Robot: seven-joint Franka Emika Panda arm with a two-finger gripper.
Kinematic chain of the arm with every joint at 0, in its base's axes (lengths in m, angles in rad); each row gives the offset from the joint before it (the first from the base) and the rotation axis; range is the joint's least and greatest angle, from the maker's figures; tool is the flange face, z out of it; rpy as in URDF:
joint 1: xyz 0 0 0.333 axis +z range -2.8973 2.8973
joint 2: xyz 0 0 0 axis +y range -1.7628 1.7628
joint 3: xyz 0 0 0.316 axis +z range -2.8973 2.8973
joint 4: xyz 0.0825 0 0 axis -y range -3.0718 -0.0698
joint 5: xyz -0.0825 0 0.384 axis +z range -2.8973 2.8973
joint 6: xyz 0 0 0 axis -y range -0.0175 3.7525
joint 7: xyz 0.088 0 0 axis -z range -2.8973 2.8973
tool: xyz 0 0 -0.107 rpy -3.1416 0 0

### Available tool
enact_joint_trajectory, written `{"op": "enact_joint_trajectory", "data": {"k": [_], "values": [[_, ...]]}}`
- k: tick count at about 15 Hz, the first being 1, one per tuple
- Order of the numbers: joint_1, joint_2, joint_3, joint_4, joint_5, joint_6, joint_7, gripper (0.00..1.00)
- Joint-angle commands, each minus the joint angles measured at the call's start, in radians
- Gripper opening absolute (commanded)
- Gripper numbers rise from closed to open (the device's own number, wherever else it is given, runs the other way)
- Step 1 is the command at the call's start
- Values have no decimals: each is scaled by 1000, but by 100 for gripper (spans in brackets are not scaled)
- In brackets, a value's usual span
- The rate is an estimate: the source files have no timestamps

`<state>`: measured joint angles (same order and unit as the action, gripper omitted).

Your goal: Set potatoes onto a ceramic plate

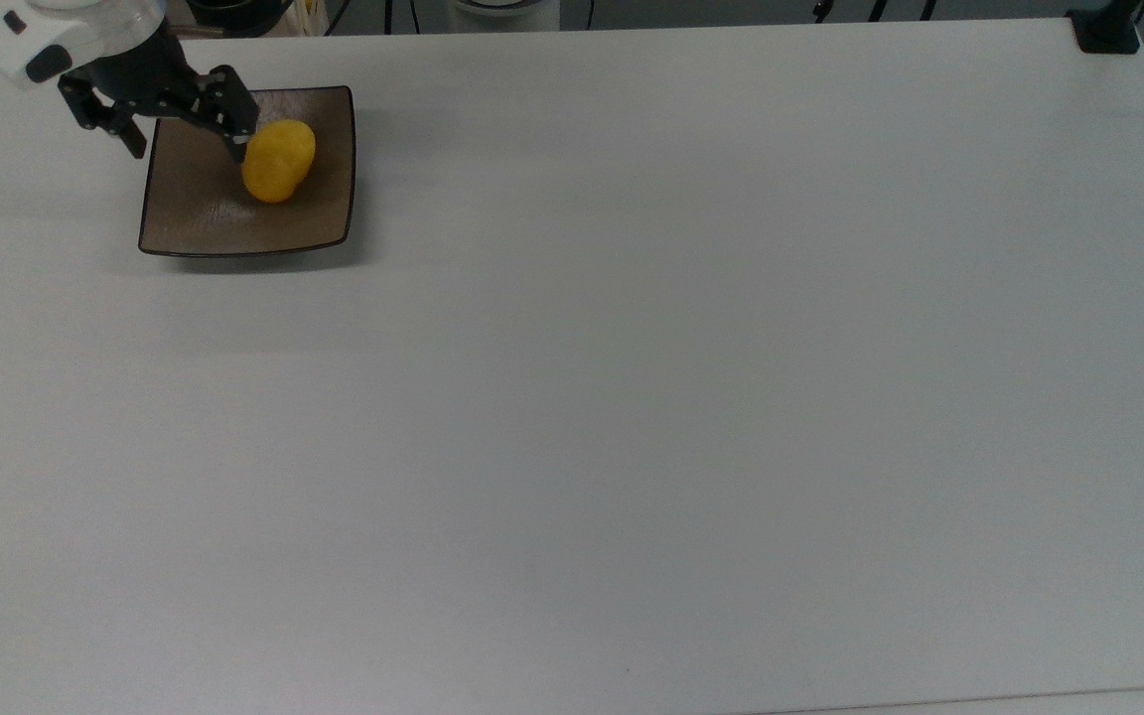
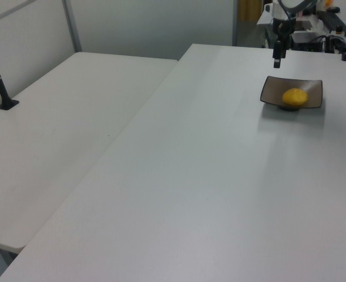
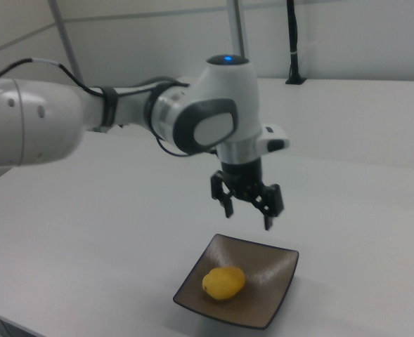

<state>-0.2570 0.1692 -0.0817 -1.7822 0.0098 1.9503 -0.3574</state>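
The pincer (image 3: 249, 208) is seen in the right view hanging in the air above the ceramic plate (image 3: 273, 295), with its two black fingers (image 3: 268, 203) spread apart and nothing held between them; in the top view the pincer (image 1: 187, 134) is found over the plate's upper left part, one finger (image 1: 234, 121) appearing just beside the potato (image 1: 278, 160), the other finger lying over the bare tabletop (image 1: 632, 397) at the top view's left of the plate; in the left view the pincer (image 2: 276, 54) is shown raised clear of the plate (image 2: 311, 91), well above its far corner.

The potato (image 3: 223, 282), a smooth yellow-orange oval lump, is seen lying on the brown glossy surface of the square plate (image 1: 205, 214); in the top view it is placed in the plate's upper right part, tilted along a diagonal; in the left view the potato (image 2: 294, 97) is seen near the plate's middle; it is touched by no finger, as far as the right view shows.

The plate is set on the white tabletop (image 3: 108, 232), near the top view's upper left corner; the white arm (image 3: 122, 116) is seen reaching in from the right view's left; a second white tabletop (image 2: 61, 123) is seen at the left view's left.
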Motion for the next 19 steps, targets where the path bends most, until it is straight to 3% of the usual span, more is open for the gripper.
{"op": "enact_joint_trajectory", "data": {"k": [1, 5, 11, 13, 17, 19], "values": [[4, -82, 71, -2, 15, -125, 168, 100], [15, -167, 175, 3, 16, -198, 294, 100], [206, -209, 181, 4, 13, -194, 351, 100], [249, -211, 168, 6, 12, -195, 351, 100], [318, -195, 65, 6, 16, -188, 348, 100], [341, -191, 40, 7, 15, -188, 342, 100]]}}
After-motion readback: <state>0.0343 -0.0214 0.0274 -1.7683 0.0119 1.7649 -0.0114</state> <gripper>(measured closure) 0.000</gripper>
